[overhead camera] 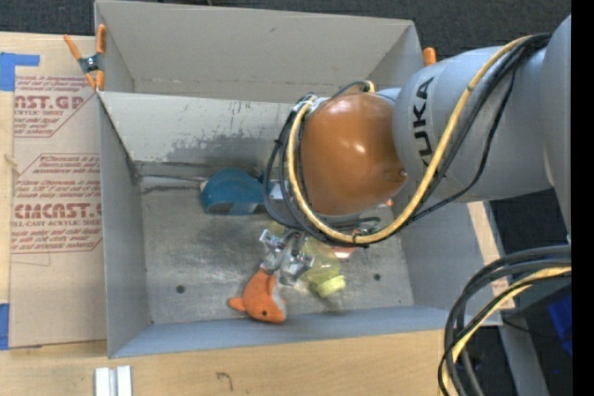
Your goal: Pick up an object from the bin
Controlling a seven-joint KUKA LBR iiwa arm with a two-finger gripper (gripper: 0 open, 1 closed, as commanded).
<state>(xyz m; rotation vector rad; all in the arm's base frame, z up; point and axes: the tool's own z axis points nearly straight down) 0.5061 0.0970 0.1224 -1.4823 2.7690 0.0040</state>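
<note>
My gripper (281, 257) hangs low over the front middle of the bin, its metal fingers showing below the orange dome. Just under and in front of the fingertips lies an orange fish-shaped toy (259, 299), touching or nearly touching them. To its right rests a pale yellow-green object (326, 279), partly hidden by the gripper. A blue rounded thing with a grey handle (230, 190) lies at the back left of the gripper. Nothing shows clearly between the fingers.
The arm and its orange dome with looped cables cover the right half of the bin. The left part of the bin floor is bare metal, with sloped walls on all sides.
</note>
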